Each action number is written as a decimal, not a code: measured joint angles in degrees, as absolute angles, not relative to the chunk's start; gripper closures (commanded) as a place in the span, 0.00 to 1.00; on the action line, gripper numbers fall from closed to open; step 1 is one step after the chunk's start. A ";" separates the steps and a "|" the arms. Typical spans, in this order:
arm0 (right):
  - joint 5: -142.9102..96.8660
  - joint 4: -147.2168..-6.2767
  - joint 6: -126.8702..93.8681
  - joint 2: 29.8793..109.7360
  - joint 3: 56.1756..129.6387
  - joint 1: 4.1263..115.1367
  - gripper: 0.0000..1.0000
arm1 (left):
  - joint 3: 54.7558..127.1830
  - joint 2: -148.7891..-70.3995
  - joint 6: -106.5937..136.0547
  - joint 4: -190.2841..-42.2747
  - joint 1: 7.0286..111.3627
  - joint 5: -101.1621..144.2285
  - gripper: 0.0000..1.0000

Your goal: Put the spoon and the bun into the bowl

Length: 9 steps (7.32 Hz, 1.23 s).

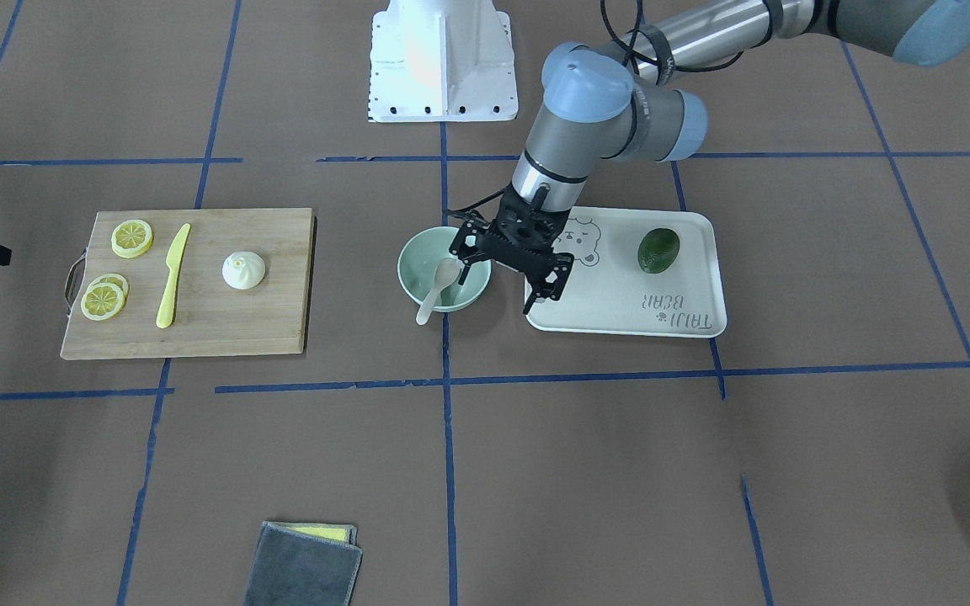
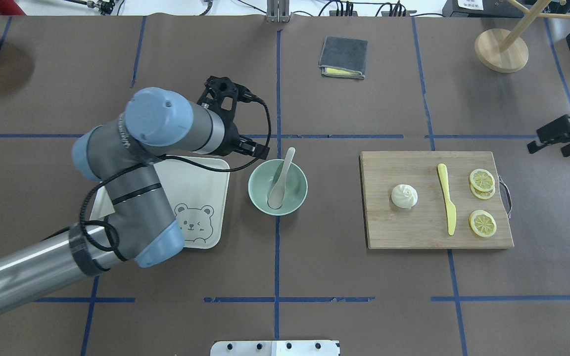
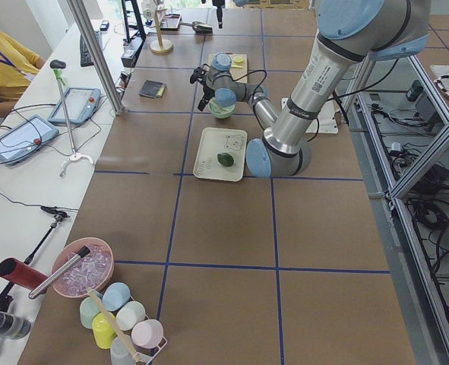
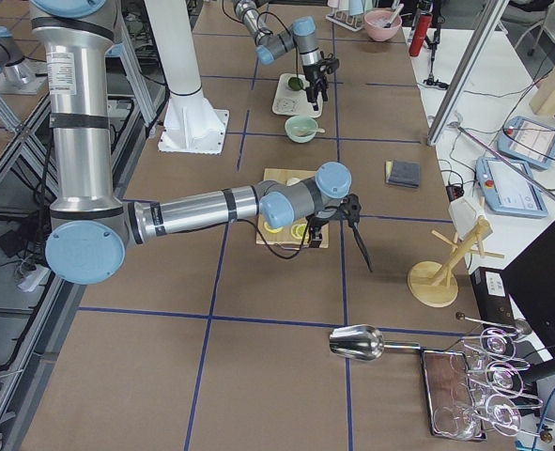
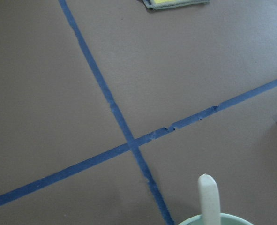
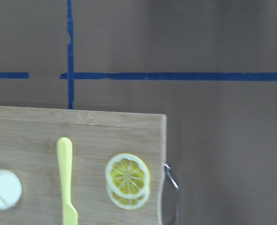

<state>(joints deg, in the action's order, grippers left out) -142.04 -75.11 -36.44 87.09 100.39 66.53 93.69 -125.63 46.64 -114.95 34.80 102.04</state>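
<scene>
Overhead exterior: the soft-looking, likely light white pleated steamed bun (image 2: 404, 196) is being supported on the bamboo board (image 2: 413, 232) for gentle pinching across its sides, left gripper (image 1: 502, 278) jaws being held apart, right gripper's (image 2: 545, 138) also apart.

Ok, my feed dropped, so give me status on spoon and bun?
Left gripper open, empty, beside bowl. Right gripper past the cutting board, open. Spoon in bowl, handle over rim. Bun on board, nothing touching it.
</scene>
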 measured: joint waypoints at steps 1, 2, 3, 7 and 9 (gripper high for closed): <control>-137.22 -71.55 -47.59 84.50 101.56 60.74 0.00 | 97.94 -123.37 42.68 -111.61 36.66 102.38 0.01; -132.41 -69.88 -56.03 82.38 103.18 55.12 0.00 | 101.25 -121.21 39.35 -108.84 38.60 103.55 0.01; -127.32 -69.23 -60.82 81.24 104.81 49.92 0.00 | 103.51 -118.09 37.70 -107.67 41.30 106.84 0.00; -113.57 -69.32 -68.10 80.06 106.24 38.66 0.04 | 106.57 -111.40 34.69 -107.31 46.94 114.07 0.00; -111.79 -69.45 -68.42 79.68 105.41 36.80 0.06 | 107.36 -111.23 34.93 -107.29 47.10 114.16 0.00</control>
